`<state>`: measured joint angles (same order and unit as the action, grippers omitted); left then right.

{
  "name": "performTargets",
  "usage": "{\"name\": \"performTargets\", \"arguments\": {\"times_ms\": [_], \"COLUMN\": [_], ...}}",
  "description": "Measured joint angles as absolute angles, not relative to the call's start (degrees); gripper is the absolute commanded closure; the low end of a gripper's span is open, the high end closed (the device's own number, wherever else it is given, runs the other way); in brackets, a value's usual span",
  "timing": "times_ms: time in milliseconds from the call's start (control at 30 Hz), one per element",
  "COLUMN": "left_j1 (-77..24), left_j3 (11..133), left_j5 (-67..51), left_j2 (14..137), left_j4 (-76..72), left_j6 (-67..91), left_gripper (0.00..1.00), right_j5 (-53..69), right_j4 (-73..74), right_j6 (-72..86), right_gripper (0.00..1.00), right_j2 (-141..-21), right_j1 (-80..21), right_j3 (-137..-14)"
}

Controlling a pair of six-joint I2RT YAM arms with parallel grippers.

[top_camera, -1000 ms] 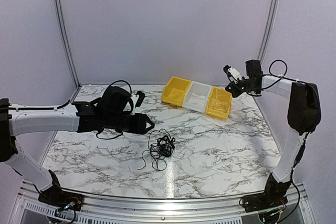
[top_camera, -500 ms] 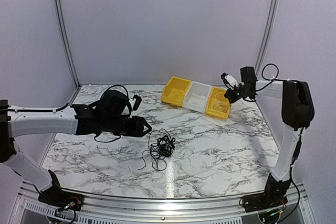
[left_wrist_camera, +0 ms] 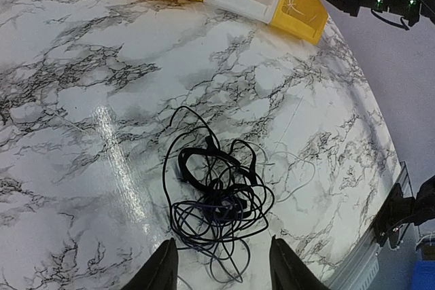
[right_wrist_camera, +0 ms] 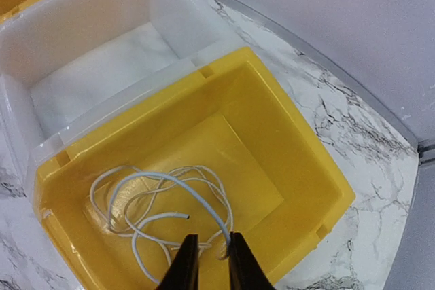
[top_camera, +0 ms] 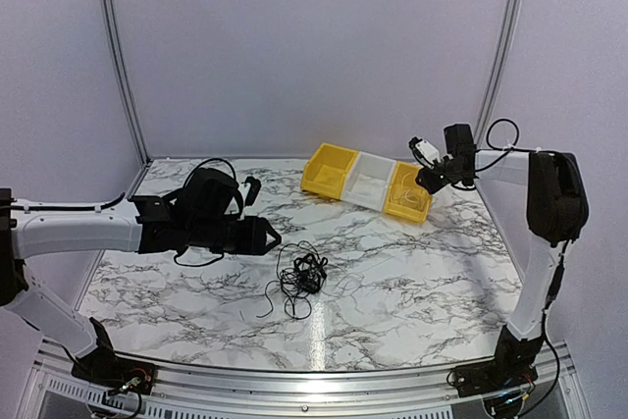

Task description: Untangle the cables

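**Left jaws wide by black tangle; right gripper over yellow bin holding white cable**

Left gripper: fingers spread wide at the bottom edge of its wrist view, nothing between them. The black tangle of cables lies just above the fingertips in that frame, near centre, flat on the marble table. In the top view the tangle sits lower centre, just right of and below the left gripper, not touching it.

Right gripper: jaws a narrow slit apart, bottom centre of its wrist view, above the right yellow bin. The white cable is loosely coiled on that bin's floor. One strand arcs toward the slit; contact with the fingers cannot be told.

Top view, upper right of centre: three bins touching in a row: left yellow bin, white bin, right yellow bin. The left yellow bin looks empty.
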<state>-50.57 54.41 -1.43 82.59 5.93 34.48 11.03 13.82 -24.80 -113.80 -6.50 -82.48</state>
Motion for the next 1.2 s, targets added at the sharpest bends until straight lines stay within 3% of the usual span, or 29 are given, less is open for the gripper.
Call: {"name": "performTargets", "arguments": {"times_ms": [33, 133, 267, 433, 667, 967, 1200], "left_j1": [-50.6, -50.6, -50.6, -50.6, -50.6, -50.6, -50.7], "left_j3": [54.4, 54.4, 54.3, 54.3, 54.7, 56.6, 57.3], "left_j5": [-1.3, -1.2, -1.0, -1.2, -4.4, -10.1, -9.5], "left_j2": [82.3, 82.1, 82.1, 82.5, 87.5, 93.1, 92.7], "left_j4": [5.9, 5.9, 5.9, 5.9, 5.9, 6.3, 6.3], "left_j6": [34.6, 34.8, 35.2, 35.4, 34.9, 35.9, 37.6], "left_gripper": [0.51, 0.51, 0.51, 0.51, 0.51, 0.48, 0.48], "right_j5": [11.1, 11.3, 11.7, 14.9, 25.1, 29.2, 26.8], "right_j4": [14.2, 14.9, 15.1, 15.7, 24.4, 32.8, 32.5], "right_j6": [-25.2, -25.6, -26.2, -28.3, -36.0, -51.8, -55.2], "right_gripper": [0.57, 0.45, 0.42, 0.46, 0.62, 0.50, 0.48], "right_j2": [-112.7, -106.9, -96.2, -86.3, -82.6, -84.3, -92.1], "right_j1": [-6.5, -6.5, -6.5, -6.7, -13.9, -32.4, -36.9], "right_j3": [-81.9, -78.9, -73.9, -66.9, -63.9, -60.7, -59.2]}}
